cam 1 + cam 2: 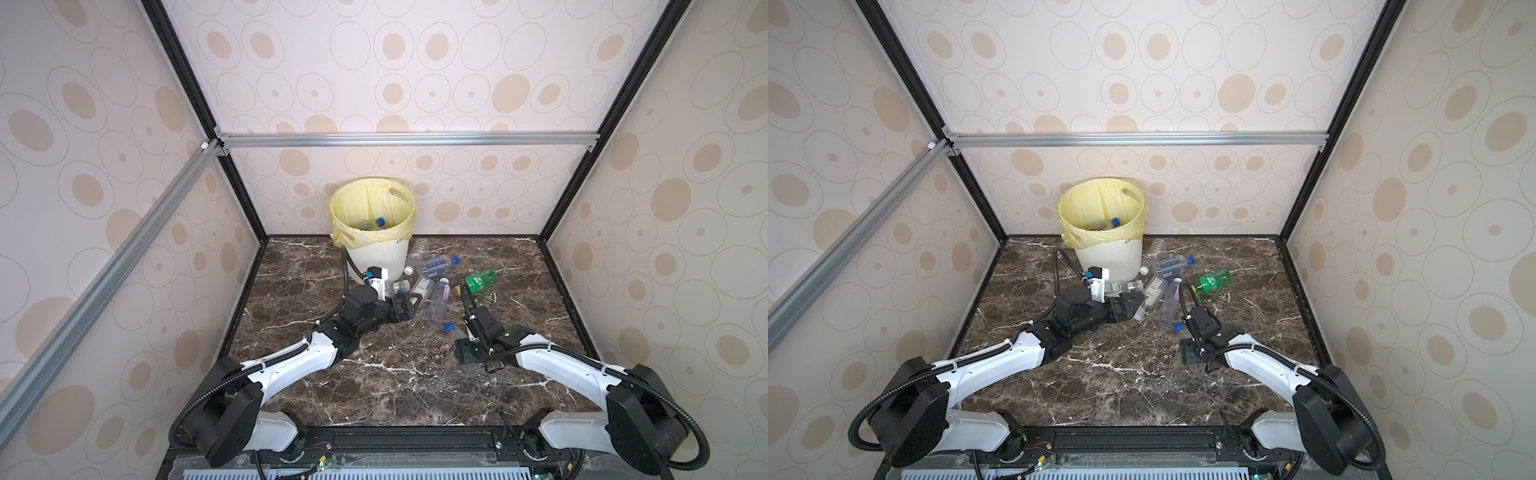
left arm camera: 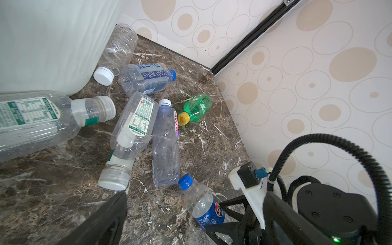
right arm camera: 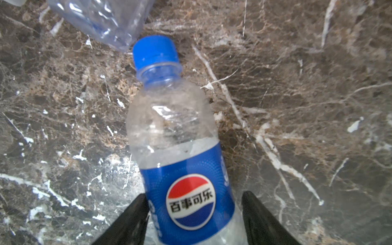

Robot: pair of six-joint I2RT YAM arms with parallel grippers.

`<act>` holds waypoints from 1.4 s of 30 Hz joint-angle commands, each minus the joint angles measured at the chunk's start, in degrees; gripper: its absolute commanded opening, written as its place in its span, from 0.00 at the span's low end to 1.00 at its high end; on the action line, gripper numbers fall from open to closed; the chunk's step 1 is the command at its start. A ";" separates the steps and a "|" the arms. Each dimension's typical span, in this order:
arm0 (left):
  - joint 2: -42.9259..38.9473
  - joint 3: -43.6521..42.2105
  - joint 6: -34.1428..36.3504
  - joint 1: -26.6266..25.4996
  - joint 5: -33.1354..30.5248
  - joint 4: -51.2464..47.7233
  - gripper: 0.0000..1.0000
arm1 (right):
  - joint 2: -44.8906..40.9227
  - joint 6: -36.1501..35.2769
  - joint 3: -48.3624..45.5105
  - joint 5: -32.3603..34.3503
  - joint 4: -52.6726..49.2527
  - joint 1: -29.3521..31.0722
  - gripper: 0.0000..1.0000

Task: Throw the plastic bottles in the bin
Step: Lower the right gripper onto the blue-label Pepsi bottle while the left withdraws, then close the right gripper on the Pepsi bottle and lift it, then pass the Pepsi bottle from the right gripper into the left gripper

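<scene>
Pepsi bottle lies flat between the right claw's spread fingers.

You're in a robotics lab test cell; aluminium frame bars hold oval-patterned wallpaper panels round a marble-look tabletop; left arm and right arm mount on its front rail.

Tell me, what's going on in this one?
Two robot arms are clearing plastic bottles off a marble table into the bin. The right gripper has its fingers either side of a blue-labelled Pepsi bottle lying on the table. A small gap shows on one side, so it isn't gripped yet. The left gripper is open and empty beside the cluster near the bin. A couple of binned bottles already lie inside.
</scene>
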 commanded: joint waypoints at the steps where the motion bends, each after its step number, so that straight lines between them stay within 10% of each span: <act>1: 0.31 -0.19 -1.48 -0.42 -0.21 1.90 0.99 | 1.72 1.48 -1.39 -1.59 0.21 0.57 0.68; 16: 0.64 0.58 -1.84 -0.46 -1.10 -1.40 0.99 | 2.78 2.60 2.91 -2.60 -0.14 3.47 0.50; 42: 4.57 2.02 -5.99 0.14 7.54 3.69 0.89 | 0.64 -0.65 16.62 -10.71 4.24 6.29 0.48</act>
